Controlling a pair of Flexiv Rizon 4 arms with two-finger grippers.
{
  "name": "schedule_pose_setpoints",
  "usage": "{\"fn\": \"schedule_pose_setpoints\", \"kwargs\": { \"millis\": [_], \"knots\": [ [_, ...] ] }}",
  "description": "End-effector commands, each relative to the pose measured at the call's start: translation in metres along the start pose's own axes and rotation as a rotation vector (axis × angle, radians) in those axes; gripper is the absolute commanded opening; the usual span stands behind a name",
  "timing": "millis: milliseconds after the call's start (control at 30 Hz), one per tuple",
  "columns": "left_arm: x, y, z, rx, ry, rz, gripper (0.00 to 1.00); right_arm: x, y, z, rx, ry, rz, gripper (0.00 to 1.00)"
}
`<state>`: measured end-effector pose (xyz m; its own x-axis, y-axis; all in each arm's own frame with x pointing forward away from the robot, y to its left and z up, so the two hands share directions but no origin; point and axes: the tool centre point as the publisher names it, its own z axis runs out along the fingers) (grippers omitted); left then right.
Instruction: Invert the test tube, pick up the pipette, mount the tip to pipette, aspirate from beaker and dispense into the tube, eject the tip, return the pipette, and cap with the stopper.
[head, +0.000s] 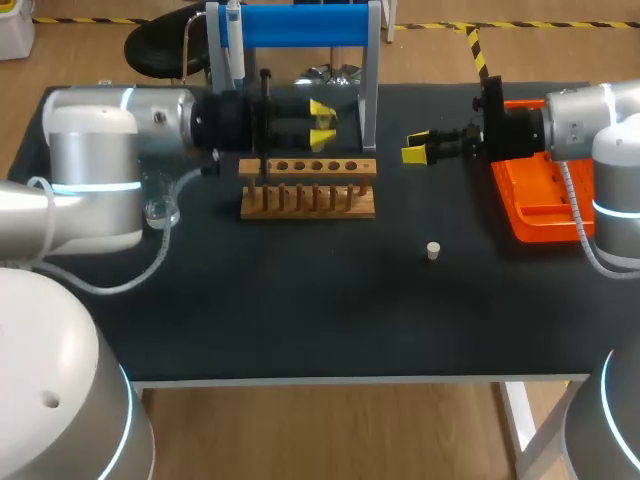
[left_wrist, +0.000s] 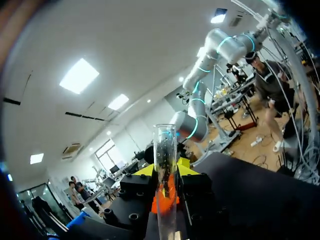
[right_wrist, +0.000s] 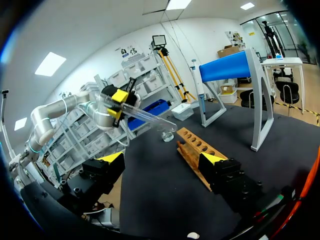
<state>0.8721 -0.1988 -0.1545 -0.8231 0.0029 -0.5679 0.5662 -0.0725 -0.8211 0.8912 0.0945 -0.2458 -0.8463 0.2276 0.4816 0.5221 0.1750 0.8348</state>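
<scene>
My left gripper (head: 322, 123) hovers above the wooden rack (head: 308, 187), shut on a clear glass test tube (left_wrist: 165, 190) that slants between its yellow fingertips (left_wrist: 144, 171). From the right wrist view, the tube (right_wrist: 150, 118) lies at a slant in the left gripper (right_wrist: 120, 102). My right gripper (head: 417, 148) is open and empty to the right of the rack, facing the left gripper. The pipette (head: 233, 38) hangs on the blue stand (head: 300, 25) at the back. A small white stopper (head: 433, 250) lies on the mat. A glass beaker (head: 160, 211) sits under my left arm.
An orange tip tray (head: 540, 200) lies at the right edge under my right arm. The rack (right_wrist: 200, 154) and the blue stand (right_wrist: 226, 67) are ahead of my right gripper (right_wrist: 162, 159). The black table (head: 300, 300) runs bare toward its front edge.
</scene>
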Motion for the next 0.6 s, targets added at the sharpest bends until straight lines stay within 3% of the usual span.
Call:
{"fn": "schedule_pose_setpoints", "kwargs": {
  "millis": [33,267,600],
  "knots": [
    [-0.015,-0.001,0.005,-0.002,-0.016,-0.235,0.00,0.000,0.000,0.000,0.000,-0.001,0.000,1.00],
    [-0.035,0.014,0.006,-0.012,-0.034,-0.414,0.00,0.000,0.000,0.000,0.000,-0.001,0.000,1.00],
    [-0.054,0.032,-0.004,0.002,-0.051,-0.476,0.00,0.000,0.000,0.000,0.000,-0.001,0.000,1.00]
  ]
}}
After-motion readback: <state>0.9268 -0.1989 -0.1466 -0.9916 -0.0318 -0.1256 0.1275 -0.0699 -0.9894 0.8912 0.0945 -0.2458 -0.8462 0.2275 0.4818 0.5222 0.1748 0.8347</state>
